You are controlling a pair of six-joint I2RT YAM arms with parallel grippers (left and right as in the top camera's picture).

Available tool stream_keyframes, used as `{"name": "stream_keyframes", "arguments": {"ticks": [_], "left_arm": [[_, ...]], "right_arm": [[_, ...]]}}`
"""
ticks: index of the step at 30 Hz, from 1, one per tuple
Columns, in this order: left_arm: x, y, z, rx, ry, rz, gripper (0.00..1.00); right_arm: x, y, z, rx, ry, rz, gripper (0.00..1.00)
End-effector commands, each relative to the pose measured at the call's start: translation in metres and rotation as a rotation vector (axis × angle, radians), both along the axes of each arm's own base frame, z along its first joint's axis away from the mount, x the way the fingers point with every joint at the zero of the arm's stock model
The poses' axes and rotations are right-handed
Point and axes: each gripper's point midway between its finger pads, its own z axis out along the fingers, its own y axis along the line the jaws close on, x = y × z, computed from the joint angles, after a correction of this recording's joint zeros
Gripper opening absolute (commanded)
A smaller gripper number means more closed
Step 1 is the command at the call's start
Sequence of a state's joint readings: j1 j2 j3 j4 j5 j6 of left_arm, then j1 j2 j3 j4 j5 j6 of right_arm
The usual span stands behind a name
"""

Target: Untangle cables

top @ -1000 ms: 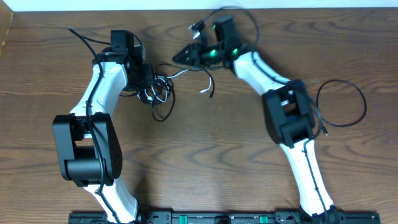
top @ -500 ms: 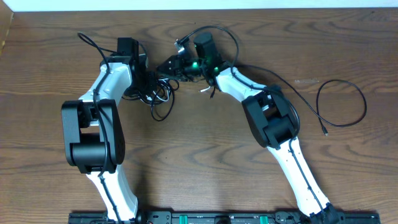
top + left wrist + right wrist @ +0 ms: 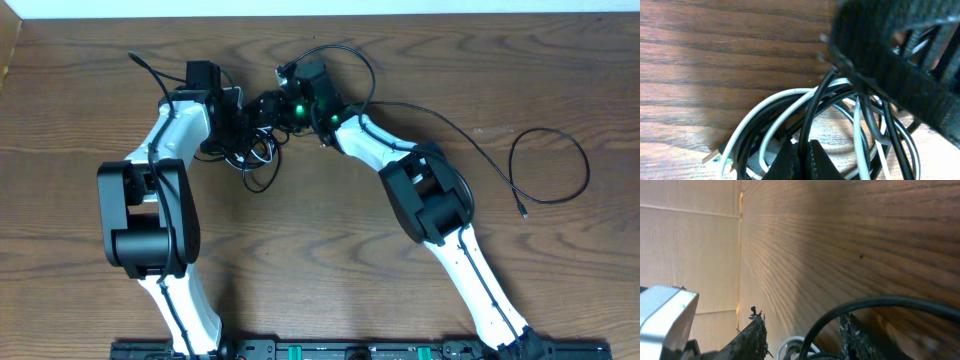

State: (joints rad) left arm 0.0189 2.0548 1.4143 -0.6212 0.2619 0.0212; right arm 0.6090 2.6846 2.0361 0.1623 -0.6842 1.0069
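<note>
The cables (image 3: 256, 152) lie knotted in a small heap on the wooden table (image 3: 330, 260), toward its far edge and left of its middle. Up close the heap is several thin black cords looped over and through a white cord (image 3: 753, 110), with a small plug end poking out at the heap's lower left. One more black cable (image 3: 549, 130) lies in an open loop near the table's right edge, well apart from the heap, its plug end pointing toward the table's near side.

Both arms reach in over the far part of the table and meet above the heap. The left gripper (image 3: 240, 122) has its jaws pressed together, pinching one black cord (image 3: 809, 112) that rises from between the fingertips. The right gripper (image 3: 268, 104) is just beside it, jaws standing apart. A black cord arches through the gap between its fingers without being clamped.
</note>
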Motion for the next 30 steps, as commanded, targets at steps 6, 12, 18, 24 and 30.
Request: {"name": "stream_keyframes", "arguments": {"ticks": [6, 12, 18, 24, 30], "left_arm": [[-0.006, -0.008, -0.015, -0.035, 0.036, -0.042, 0.08], [-0.006, -0.008, -0.015, -0.034, 0.034, -0.041, 0.07], [-0.006, -0.008, -0.015, -0.034, 0.032, -0.041, 0.08], [-0.005, -0.008, -0.015, -0.036, 0.029, -0.037, 0.08], [-0.002, -0.008, -0.014, -0.036, 0.019, -0.030, 0.08]], "right_arm": [[-0.009, 0.021, -0.011, -0.052, -0.071, -0.025, 0.23], [-0.004, 0.010, -0.001, -0.010, -0.112, 0.044, 0.01], [0.003, -0.022, 0.019, 0.081, -0.081, 0.146, 0.01], [0.000, -0.048, 0.063, 0.186, -0.194, 0.298, 0.01], [-0.008, -0.061, 0.108, 0.292, -0.326, 0.417, 0.01]]}}
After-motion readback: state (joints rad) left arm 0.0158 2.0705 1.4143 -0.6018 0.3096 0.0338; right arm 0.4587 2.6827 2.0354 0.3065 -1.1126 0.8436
